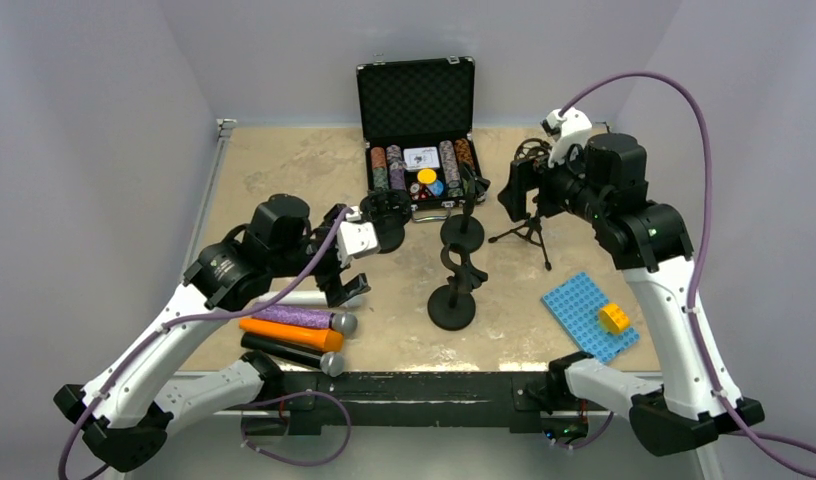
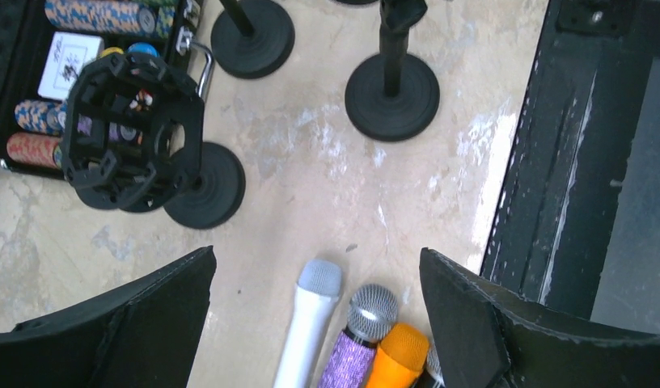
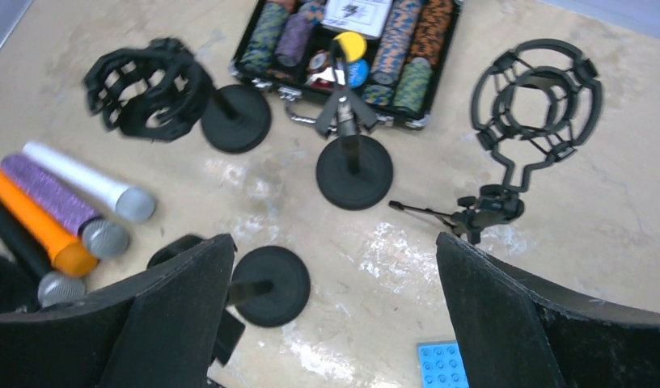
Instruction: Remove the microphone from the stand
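Several microphones lie side by side on the table at the front left: white (image 2: 310,323), purple (image 2: 357,343), orange (image 2: 395,360) and black (image 1: 289,352). They also show in the right wrist view, with the white one (image 3: 84,179) at the back of the row. My left gripper (image 1: 344,255) hovers open and empty high above their heads, which show between its fingers (image 2: 149,315). The stands hold no microphone: a black shock mount (image 2: 133,129), a clip stand (image 3: 355,166), a round-base stand (image 1: 452,300) and a tripod ring mount (image 3: 537,93). My right gripper (image 1: 514,200) is open and empty, high over the tripod.
An open black case of poker chips (image 1: 416,165) stands at the back centre. A blue studded plate (image 1: 589,315) with a yellow brick (image 1: 614,317) lies at the front right. The table's black front edge (image 2: 545,162) runs close beside the microphones.
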Tool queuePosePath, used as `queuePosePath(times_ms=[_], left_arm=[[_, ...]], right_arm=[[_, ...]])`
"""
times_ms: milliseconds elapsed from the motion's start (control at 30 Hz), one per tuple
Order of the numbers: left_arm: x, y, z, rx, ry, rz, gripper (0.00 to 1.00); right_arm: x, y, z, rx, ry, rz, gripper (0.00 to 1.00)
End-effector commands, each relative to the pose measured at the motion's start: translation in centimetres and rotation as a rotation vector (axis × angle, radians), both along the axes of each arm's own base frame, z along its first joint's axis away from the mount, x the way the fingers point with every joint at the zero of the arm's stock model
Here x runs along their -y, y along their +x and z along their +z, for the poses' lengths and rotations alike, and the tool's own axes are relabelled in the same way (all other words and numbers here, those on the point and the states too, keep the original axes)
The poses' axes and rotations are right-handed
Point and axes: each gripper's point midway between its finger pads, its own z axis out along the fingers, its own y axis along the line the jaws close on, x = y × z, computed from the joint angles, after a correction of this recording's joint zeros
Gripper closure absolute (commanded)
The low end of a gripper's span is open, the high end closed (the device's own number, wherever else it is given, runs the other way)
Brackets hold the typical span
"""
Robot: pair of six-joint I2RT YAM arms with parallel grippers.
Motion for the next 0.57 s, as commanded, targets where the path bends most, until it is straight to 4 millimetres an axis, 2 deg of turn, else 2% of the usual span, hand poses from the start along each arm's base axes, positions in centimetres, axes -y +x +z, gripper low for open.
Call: queuePosePath(times_ms=[0,67,133,267,367,467,533], left_arm=[[-2.6,-0.5,-0.4,0.022,0.104,0.029,0.0],[-3.7,0.6,-0.5,0.069,0.153,0.089,0.0],[-5.5,2.7,-0.1,0.092,0.169,0.252,0.0],[-9.4,6.0,1.0,0.028,0.046,0.677,0.0],[-10.9,7.2,1.7,0.044,-0.028,0.798,0.0],[-11.7,7.8,3.8,0.093,-0.084,0.853,0.0],[-11.9,7.9,5.9,0.148,-0.143,0.861,0.0]], right_arm=[[2.0,3.0,1.9,0.096,0.083,-0.23,0.01],[2.7,3.3,1.6,0.101,0.069,-0.275,0.01],[3.6,3.5,1.3,0.097,0.045,-0.32,0.01],[4.3,3.6,1.3,0.13,0.014,-0.337,0.01],[4.7,3.9,1.9,0.18,0.0,-0.344,0.01],[5.3,3.4,3.7,0.192,0.0,-0.371,0.02],[5.4,2.2,6.1,0.249,0.029,-0.354,0.01]])
